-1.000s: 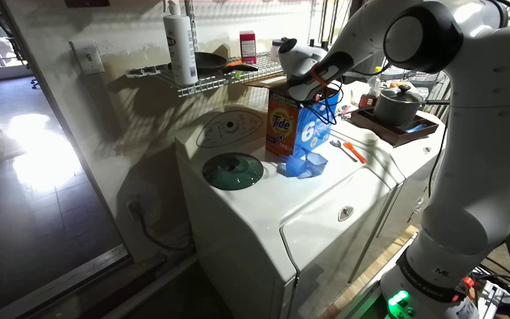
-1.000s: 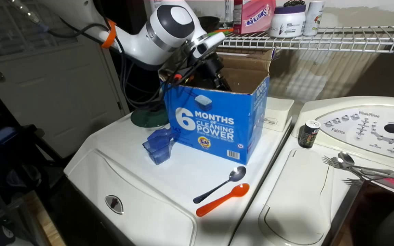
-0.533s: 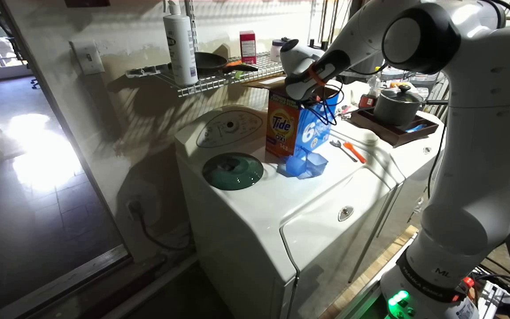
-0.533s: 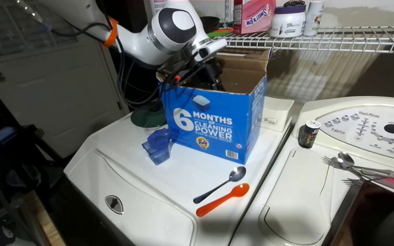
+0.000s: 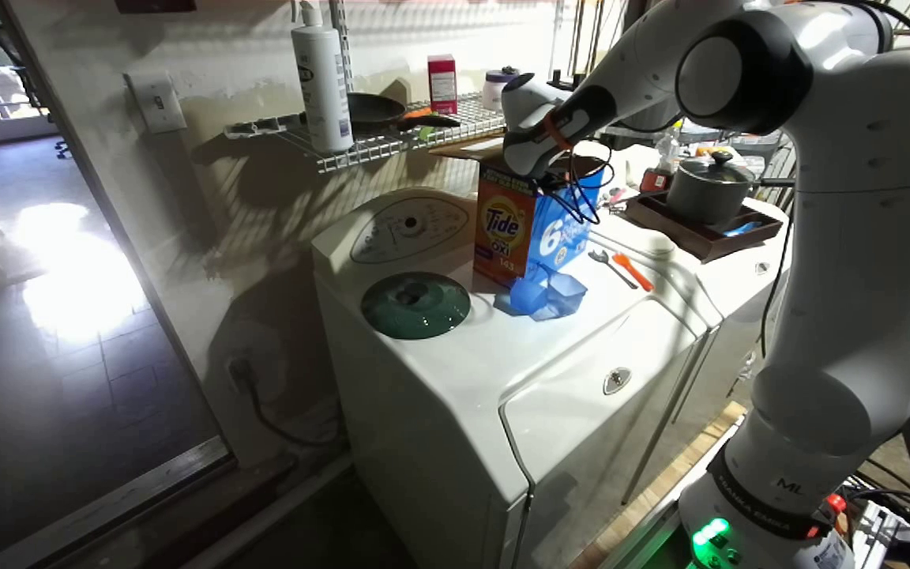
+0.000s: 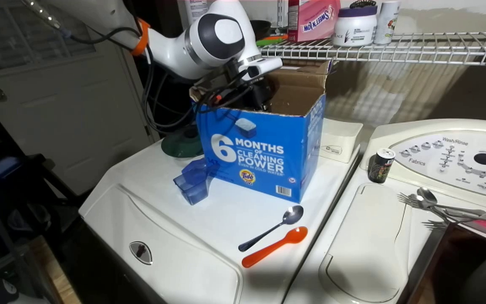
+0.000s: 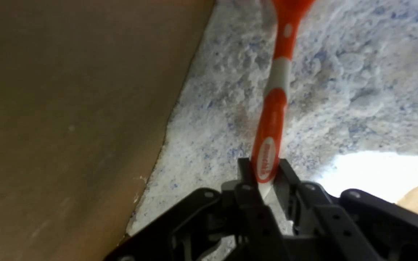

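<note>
In the wrist view my gripper [image 7: 264, 166] is shut on the handle end of an orange-and-white utensil [image 7: 272, 112]. The utensil points away from the fingers and widens at the top edge, where its end is cut off. Under it lies white powder [image 7: 201, 145] speckled with blue. A brown cardboard wall [image 7: 74, 119] fills the left side. Both exterior views show the hand reaching down into the open-topped Tide box [image 6: 251, 152], orange on its end face [image 5: 502, 225]. The box walls hide the fingertips and the utensil there.
A translucent blue scoop [image 6: 194, 183] touches or nearly touches the box. In front lie a metal spoon [image 6: 270, 230] and an orange spoon [image 6: 274, 248]. A green lid [image 5: 415, 307] sits beside the box. The wire shelf [image 6: 420, 48] runs behind; loose cables [image 6: 154, 101] hang from the arm.
My hand has sunk a little lower into the box. In an exterior view the box has slid slightly left, and the blue scoop has shifted a touch with it. The grip stays closed.
</note>
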